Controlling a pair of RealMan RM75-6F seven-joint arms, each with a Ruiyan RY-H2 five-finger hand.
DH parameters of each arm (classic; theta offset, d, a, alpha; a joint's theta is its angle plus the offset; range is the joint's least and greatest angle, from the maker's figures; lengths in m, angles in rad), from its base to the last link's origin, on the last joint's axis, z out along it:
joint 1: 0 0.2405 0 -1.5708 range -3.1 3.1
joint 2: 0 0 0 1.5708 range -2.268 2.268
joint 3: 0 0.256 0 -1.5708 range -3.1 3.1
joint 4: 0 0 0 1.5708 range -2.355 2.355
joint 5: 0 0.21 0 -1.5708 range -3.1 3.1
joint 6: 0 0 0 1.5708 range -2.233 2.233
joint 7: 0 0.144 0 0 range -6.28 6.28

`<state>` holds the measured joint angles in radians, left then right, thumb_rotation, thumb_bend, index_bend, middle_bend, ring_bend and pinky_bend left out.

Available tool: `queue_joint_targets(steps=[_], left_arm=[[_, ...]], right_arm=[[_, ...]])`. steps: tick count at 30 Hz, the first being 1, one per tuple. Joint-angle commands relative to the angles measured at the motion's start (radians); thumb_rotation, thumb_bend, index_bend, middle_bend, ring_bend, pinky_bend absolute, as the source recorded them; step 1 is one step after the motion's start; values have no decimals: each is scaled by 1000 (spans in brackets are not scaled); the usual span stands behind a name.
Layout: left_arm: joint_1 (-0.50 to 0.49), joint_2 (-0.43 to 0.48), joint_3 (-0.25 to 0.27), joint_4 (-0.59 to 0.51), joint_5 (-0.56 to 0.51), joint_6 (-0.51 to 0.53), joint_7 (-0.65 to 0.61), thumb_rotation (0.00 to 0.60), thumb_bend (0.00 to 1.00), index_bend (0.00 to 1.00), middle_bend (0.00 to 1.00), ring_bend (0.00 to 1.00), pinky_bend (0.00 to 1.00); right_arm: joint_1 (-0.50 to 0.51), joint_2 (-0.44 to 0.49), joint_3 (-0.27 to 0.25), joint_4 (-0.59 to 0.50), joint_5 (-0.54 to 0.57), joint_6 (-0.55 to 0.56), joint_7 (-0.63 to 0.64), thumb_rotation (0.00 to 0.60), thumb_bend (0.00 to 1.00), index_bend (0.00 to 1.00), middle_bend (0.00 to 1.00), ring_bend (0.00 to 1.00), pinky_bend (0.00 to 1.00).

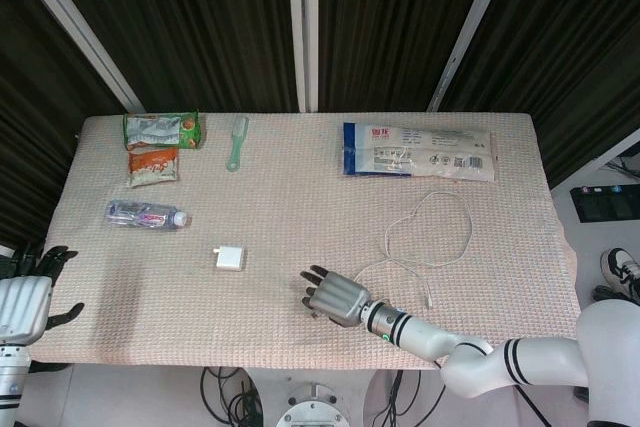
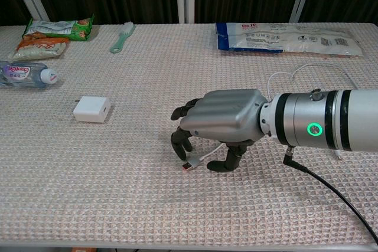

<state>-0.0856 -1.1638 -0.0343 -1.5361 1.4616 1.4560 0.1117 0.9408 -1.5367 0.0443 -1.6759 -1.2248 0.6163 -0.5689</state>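
The counter (image 1: 300, 197), covered in a beige woven cloth before dark curtains, carries the white cable (image 1: 430, 237), whose plug end (image 2: 189, 165) lies under the right hand (image 2: 215, 125), fingers curled down around it, contact unclear; the left hand (image 1: 25, 302) hangs open off the edge.

My robot test room, not a home

I see black curtains (image 1: 200, 17) with metal poles (image 1: 303, 27) behind; one table (image 1: 300, 217) under a woven cloth; loose wires (image 1: 225, 387) hang below it; small everyday things lie spread out like practice props.
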Motion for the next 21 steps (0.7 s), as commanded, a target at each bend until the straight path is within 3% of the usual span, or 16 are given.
queue_joint_targets(steps=[1,21], left_arm=[[-1,0,1,2,-2,-4,-1,600,116,216,183,31,0],[-8,-4,3,13,2,-14,-13,600,116,216,183,31,0]], right_arm=[[4,-1,-13,-9,10,15,-16,600,327,366,290,44,98],[-11,-51,-59,-8,63,154,-130,600,327,389,310,49,98]])
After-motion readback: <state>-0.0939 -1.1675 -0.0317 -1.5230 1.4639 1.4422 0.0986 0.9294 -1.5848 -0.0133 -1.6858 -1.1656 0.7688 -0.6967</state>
